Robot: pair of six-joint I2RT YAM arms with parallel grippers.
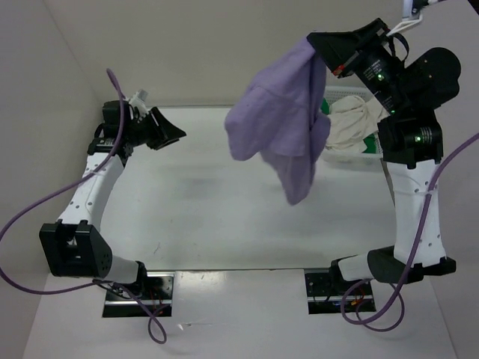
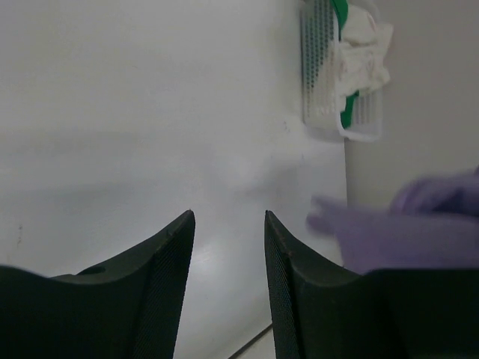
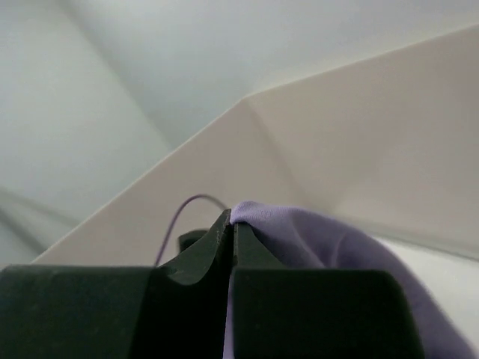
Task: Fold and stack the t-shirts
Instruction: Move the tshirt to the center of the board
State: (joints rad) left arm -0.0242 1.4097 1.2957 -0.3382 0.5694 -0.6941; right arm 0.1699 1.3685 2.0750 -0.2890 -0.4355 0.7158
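The left hand [image 1: 171, 133] hovers above the far-left part of the bench [image 1: 187, 217], its fingers partly apart with nothing between them. Right of centre, the lavender t-shirt [image 1: 281, 120] hangs bunched in the air above the bench. It is pinched at its top edge by the closed right hand [image 1: 320, 43]. Further right, the cream t-shirt [image 1: 352, 123] and green t-shirt [image 2: 349, 112] lie in the white mesh basket [image 2: 318, 75].

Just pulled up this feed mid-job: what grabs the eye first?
The purple t-shirt dangles in mid-air above the far right side of the table, pinched in the shut right hand. Just beyond it, a white basket at the table's right edge holds a cream t-shirt and a green one. The left hand hangs open and empty over the far left.
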